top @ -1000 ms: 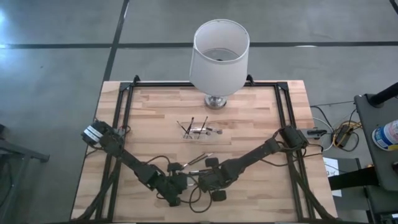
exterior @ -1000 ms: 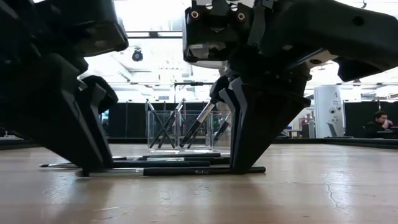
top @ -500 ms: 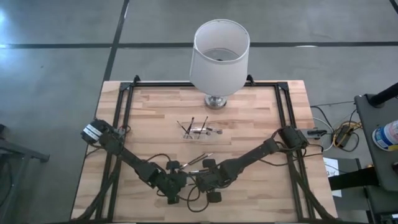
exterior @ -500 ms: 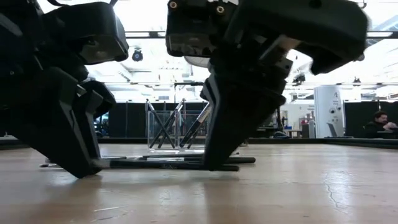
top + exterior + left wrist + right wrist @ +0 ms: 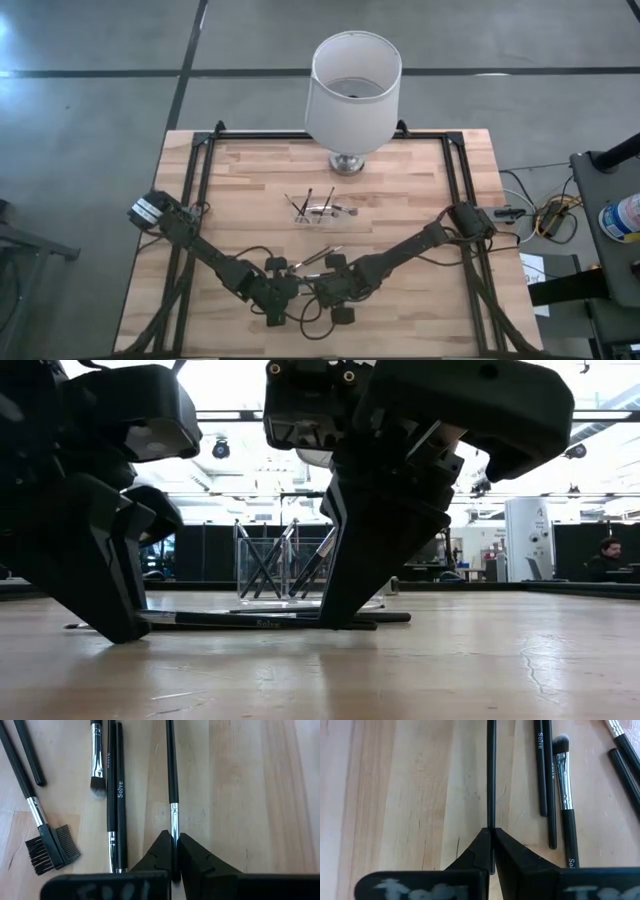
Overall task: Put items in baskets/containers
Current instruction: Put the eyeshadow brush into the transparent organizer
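Both arms were bent low over the near edge of the wooden table (image 5: 400,200), meeting at the bottom centre of the overhead picture. The left gripper (image 5: 173,851) was clenched on a thin black brush (image 5: 172,780) at the silver band on its handle, and the right gripper (image 5: 491,845) was clenched on what looked like the same brush from the other end; in each wrist picture the stick ran straight up the middle of the frame from between the fingers. From table height the brush (image 5: 250,622) lay flat on the wood, with one set of dark fingers coming down on it at the left and the other at the centre of the picture. My guess was that two holds kept such a thin, rolling thing from slipping while it was lifted.

Beside it lay the rest of the loose brushes (image 5: 318,256): a pair of plain black handles (image 5: 115,800) side by side, a short brush with a dark tuft (image 5: 97,760), and a little comb-ended one (image 5: 47,845) at the left of the left wrist picture.

The clear holder (image 5: 318,210) stood in the middle of the table, well apart from the grippers, with a few sticks already leaning crosswise inside it (image 5: 290,565). Behind it, at the top of the overhead frame, stood a white lamp (image 5: 352,90), taking no part. A person sat far back in the room at the right of the low picture.
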Motion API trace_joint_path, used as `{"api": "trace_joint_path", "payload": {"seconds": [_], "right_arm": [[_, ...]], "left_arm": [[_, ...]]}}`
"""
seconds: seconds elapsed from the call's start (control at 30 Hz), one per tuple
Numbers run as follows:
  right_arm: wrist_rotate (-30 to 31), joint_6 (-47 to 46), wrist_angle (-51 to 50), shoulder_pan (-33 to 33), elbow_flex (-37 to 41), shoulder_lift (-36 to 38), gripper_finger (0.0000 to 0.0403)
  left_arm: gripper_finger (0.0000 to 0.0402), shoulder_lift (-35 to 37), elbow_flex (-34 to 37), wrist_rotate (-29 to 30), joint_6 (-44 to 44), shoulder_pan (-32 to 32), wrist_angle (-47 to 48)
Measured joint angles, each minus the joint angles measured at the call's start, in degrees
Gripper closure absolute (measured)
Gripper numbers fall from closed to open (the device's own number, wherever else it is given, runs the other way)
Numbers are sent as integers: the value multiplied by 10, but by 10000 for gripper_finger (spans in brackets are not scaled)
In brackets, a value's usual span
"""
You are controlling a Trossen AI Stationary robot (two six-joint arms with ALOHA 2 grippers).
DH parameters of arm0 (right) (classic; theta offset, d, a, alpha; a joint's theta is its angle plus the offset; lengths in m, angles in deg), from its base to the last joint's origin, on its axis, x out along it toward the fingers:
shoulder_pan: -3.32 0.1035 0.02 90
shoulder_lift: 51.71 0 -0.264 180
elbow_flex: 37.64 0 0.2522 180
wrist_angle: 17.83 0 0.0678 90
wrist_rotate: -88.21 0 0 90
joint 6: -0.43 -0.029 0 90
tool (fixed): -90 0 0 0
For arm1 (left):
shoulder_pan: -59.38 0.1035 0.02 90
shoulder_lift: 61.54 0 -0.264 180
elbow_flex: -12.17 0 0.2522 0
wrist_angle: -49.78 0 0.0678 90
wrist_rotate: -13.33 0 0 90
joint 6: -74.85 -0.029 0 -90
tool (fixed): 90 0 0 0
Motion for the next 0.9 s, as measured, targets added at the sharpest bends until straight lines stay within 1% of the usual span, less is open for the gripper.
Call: {"api": "trace_joint_path", "payload": {"seconds": [0.23,0.4,0.5,0.67,0.77,0.9], "right_arm": [[5,3,0,0,0,3,390],[23,11,-2,7,0,13,384],[38,14,5,12,-2,27,364],[64,4,-16,18,-2,56,314],[111,-7,-53,26,-2,82,285],[228,-88,-132,51,-2,129,256]], "left_arm": [[389,0,-15,5,-12,0,13],[389,-1,-30,14,-13,-1,34],[389,0,-34,16,-12,0,40],[389,11,-33,29,0,0,53],[389,28,-31,52,12,0,67],[390,68,-32,86,36,-1,84]]}}
